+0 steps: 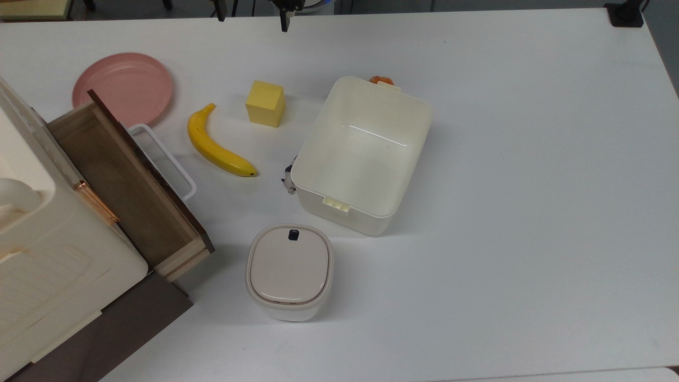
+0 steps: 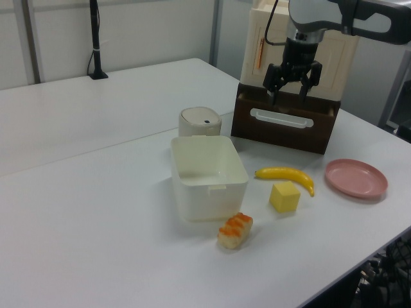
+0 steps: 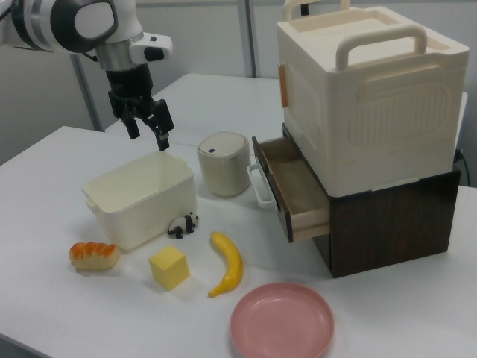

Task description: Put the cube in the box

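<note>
- Top view: lidded container (image 1: pixel 289 271) sits closest, box (image 1: pixel 366 154) just above it with nothing inside, cube (image 1: pixel 265 103) on the table between banana (image 1: pixel 217 143) and box, touching neither.
- Left view: sushi-looking piece (image 2: pixel 235 230) up front, gripper (image 2: pixel 293 80) hanging high, fingers apart, holding nothing.
- Right view: pink plate (image 3: pixel 282 321) nearest; little panda figure, I think, (image 3: pixel 182 224) by the box.
</note>
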You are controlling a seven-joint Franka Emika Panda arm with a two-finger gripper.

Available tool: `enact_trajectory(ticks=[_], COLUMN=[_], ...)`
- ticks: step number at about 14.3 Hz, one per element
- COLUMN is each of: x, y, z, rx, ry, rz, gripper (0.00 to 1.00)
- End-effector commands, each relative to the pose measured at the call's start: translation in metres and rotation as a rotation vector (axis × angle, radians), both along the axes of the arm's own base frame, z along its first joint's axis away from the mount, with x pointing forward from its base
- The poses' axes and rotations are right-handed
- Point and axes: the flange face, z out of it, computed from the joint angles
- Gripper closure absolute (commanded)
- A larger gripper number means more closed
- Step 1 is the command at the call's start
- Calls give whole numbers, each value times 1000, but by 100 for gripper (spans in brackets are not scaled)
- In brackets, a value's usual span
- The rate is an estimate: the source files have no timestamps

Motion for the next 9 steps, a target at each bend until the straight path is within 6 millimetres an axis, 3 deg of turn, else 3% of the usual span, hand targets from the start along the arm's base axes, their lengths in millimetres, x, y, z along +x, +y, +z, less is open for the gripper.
enact_trajectory(ticks=[1, 9], x=[-7, -7], y=[4, 3], z=[5, 3], rx=[20, 20], ry=[-3, 3], rz=[-14, -2], gripper=[0, 0])
